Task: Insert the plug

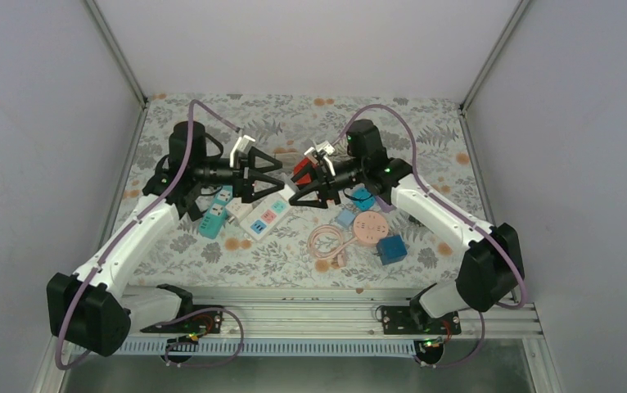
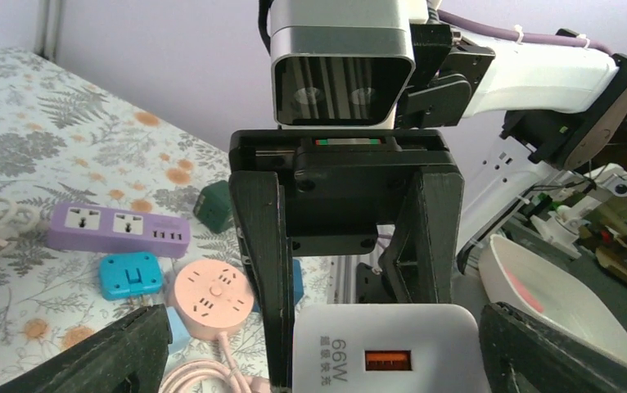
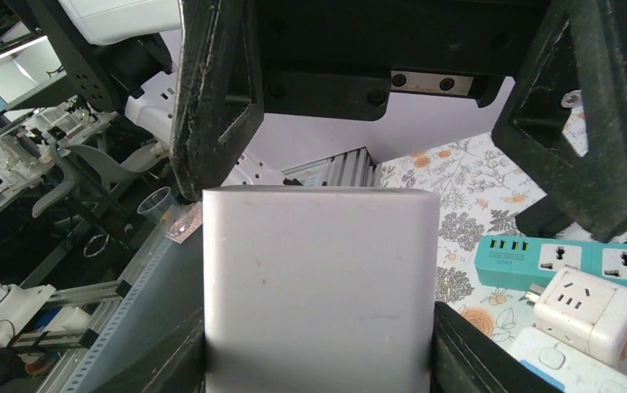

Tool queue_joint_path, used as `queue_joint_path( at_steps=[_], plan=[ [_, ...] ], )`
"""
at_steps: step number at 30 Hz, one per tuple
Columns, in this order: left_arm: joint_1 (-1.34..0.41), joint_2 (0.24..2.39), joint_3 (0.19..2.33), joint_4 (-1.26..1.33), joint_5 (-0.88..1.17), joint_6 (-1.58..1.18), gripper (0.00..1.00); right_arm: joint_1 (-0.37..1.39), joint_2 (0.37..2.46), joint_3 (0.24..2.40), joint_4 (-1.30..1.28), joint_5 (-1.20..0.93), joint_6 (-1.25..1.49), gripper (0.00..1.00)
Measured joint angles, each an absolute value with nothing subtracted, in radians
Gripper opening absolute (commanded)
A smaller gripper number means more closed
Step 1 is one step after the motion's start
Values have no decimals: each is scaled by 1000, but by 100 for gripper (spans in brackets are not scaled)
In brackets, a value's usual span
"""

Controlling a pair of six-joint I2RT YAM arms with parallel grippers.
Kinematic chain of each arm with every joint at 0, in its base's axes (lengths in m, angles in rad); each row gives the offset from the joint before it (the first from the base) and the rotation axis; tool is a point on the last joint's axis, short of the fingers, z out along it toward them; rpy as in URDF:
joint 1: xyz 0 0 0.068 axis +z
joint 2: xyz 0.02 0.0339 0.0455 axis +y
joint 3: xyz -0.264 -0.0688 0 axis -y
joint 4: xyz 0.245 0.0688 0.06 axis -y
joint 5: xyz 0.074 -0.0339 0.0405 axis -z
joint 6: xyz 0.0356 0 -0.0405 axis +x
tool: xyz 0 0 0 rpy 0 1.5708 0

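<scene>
The table [image 1: 294,115] has a white strip [image 1: 263,217] lying on it. The charger [image 2: 392,336] is not down there - it is up in the air over the strip. The right gripper [image 3: 320,356] pinches it on two sides. The left gripper [image 2: 331,352] faces it with fingers spread wide and not touching it. This looks like a hand-over. The left should close slowly on the flat sides, and the right should let go only after that - or the charger may drop onto the strip.
</scene>
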State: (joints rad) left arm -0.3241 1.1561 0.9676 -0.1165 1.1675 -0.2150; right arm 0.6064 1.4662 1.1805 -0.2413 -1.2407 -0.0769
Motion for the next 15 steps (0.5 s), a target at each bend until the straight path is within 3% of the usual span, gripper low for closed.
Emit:
queue_joint_path(
  at_steps=[12, 15],
  plan=[
    [-332, 1205, 1005, -212, 1235, -197, 80, 600, 1483, 1192, -264, -1229, -73, 47],
    [-332, 1206, 1008, -224, 1236, -194, 72, 600, 1500, 1204, -263, -1218, -65, 46]
  ],
)
